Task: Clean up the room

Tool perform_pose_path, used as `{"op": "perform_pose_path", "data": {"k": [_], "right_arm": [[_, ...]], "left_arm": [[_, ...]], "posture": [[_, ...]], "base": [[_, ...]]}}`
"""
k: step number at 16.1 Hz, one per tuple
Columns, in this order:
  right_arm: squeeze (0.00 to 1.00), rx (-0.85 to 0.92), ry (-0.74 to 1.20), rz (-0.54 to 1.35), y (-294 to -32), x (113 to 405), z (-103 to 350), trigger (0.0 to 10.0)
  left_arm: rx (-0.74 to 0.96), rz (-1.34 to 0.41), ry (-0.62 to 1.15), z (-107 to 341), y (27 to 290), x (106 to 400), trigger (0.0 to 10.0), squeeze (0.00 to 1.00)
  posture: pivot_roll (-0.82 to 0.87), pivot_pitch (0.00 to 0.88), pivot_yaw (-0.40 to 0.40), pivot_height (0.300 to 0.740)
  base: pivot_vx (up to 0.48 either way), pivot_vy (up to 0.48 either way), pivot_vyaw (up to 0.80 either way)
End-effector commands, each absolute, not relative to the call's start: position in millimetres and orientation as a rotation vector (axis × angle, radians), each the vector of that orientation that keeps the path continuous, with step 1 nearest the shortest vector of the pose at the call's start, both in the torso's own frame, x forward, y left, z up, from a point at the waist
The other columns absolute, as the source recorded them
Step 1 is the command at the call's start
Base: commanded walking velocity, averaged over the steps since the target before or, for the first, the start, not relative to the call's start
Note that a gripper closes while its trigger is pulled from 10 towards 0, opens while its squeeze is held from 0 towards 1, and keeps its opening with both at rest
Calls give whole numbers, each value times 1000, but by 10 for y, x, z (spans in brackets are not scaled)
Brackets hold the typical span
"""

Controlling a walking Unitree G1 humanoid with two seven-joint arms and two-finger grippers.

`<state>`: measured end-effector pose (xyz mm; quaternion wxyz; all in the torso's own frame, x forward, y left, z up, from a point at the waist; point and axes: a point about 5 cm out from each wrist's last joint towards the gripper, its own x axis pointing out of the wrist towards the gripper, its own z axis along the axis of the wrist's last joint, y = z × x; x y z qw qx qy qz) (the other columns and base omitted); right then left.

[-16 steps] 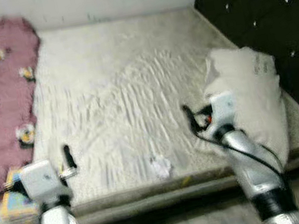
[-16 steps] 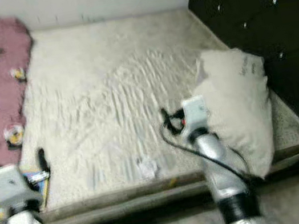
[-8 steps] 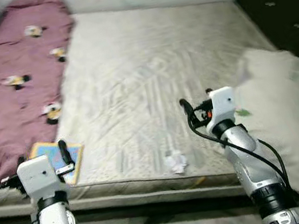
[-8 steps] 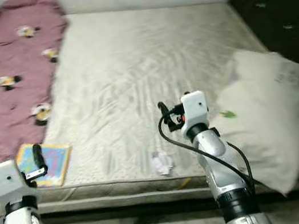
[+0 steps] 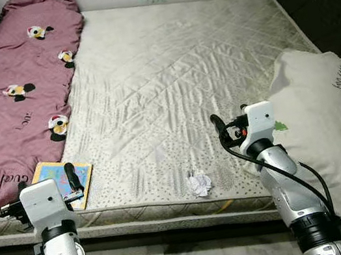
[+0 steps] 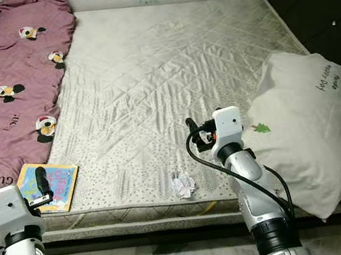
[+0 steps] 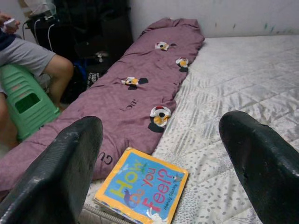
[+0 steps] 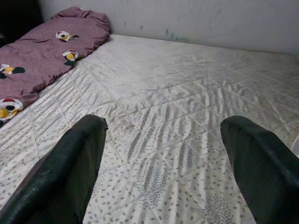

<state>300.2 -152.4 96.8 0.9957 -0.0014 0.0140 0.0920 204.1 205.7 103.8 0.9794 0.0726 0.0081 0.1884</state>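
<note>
well, the tidying looks barely begun to me: nothing is in either gripper and the clutter sits where it lies. nearest, at the bed's front edge, a crumpled paper (image 5: 199,183) rests on the mattress (image 5: 167,68), between the two arms and closer to the right one. at the near left corner a book (image 5: 65,183) lies flat, touching the hem of the pink blanket (image 5: 14,102) that runs along the left side to the far wall. on the right a pillow (image 5: 317,118) slumps over the near right edge.

the left gripper (image 5: 72,182) hovers over the book, fingers spread wide and empty. the right gripper (image 5: 224,130) is raised over the mattress just left of the pillow, also spread wide, holding nothing. off to the far left, the left wrist view catches a person (image 7: 32,60) sitting on a green stool (image 7: 25,105).
</note>
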Motion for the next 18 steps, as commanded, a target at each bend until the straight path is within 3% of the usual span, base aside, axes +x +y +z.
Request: {"op": "perform_pose_path", "data": {"k": [1, 6, 18], "right_arm": [[0, 4, 16, 172, -1549, 3005, 1010, 10000], [0, 2, 17, 177, -1549, 2983, 1003, 10000], [0, 9, 48, 188, -1567, 2952, 971, 10000]], "left_arm": [[153, 388, 17, 1054, 2054, 2028, 10000, 0], [117, 363, 16, 1035, 2047, 2003, 10000, 0], [52, 286, 52, 969, 2014, 1949, 10000, 0]], "posture": [[53, 92, -53, 676], [53, 90, -54, 621], [48, 88, -59, 621]], "base": [[0, 0, 0], [0, 0, 0], [0, 0, -45]]}}
